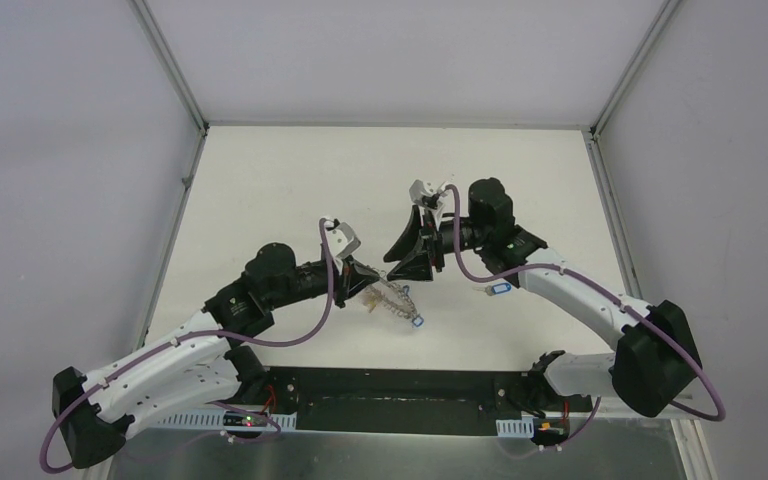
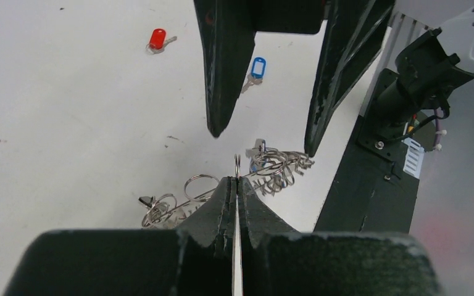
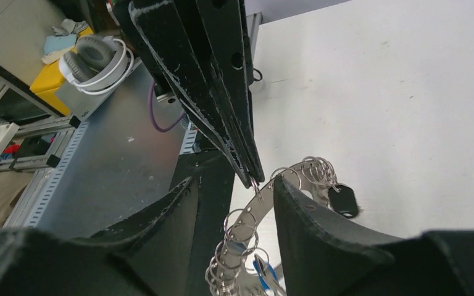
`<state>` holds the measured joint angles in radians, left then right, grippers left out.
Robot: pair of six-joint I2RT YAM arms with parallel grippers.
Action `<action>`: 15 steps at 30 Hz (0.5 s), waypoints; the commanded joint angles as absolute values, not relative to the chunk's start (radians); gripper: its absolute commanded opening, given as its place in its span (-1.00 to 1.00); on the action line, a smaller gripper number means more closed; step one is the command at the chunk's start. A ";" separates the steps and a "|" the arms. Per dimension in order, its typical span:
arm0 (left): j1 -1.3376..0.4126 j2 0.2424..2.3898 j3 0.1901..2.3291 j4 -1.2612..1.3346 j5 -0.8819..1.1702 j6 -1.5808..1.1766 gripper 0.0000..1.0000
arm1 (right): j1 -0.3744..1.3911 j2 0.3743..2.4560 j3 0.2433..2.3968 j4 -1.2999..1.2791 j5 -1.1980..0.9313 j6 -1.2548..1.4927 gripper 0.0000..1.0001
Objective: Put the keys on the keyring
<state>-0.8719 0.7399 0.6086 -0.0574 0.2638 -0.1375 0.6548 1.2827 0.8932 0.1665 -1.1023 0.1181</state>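
White table [image 1: 290,180] — keyring [image 1: 392,298] pinched by left gripper [image 2: 237,180] — right gripper [image 2: 262,142] astride.

A white desk [image 1: 260,180] spreads beneath and beyond the right end effector [image 3: 234,182], closed in by pale walls [image 1: 60,150] and aluminium frame posts [image 1: 170,65]. Up and to the left of that end effector in its wrist view, past the desk's edge, white-and-grey headphones [image 3: 95,55] sit on a grey box [image 3: 92,95] beside a yellow block [image 3: 49,77]. Nearer it lies a grey metal surface [image 3: 117,160] edged by a slotted cable duct [image 3: 46,185].
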 commanded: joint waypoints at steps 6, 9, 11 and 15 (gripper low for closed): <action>-0.882 0.764 0.618 0.122 0.391 -0.103 -1.00 | 0.673 1.281 0.857 0.290 -1.177 0.024 -0.23; -0.881 0.764 0.616 0.133 0.393 -0.107 -1.00 | 0.673 1.281 0.847 0.290 -1.175 0.019 -0.28; -0.881 0.765 0.617 0.139 0.393 -0.110 -1.00 | 0.672 1.282 0.842 0.291 -1.175 0.019 -0.36; -0.881 0.768 0.618 0.143 0.397 -0.115 -1.00 | 0.673 1.283 0.829 0.275 -1.165 0.006 -0.37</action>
<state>-0.8719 0.7727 0.6079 0.0341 0.3706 -0.1181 0.6693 1.2877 0.8413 0.2363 -1.1427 0.0486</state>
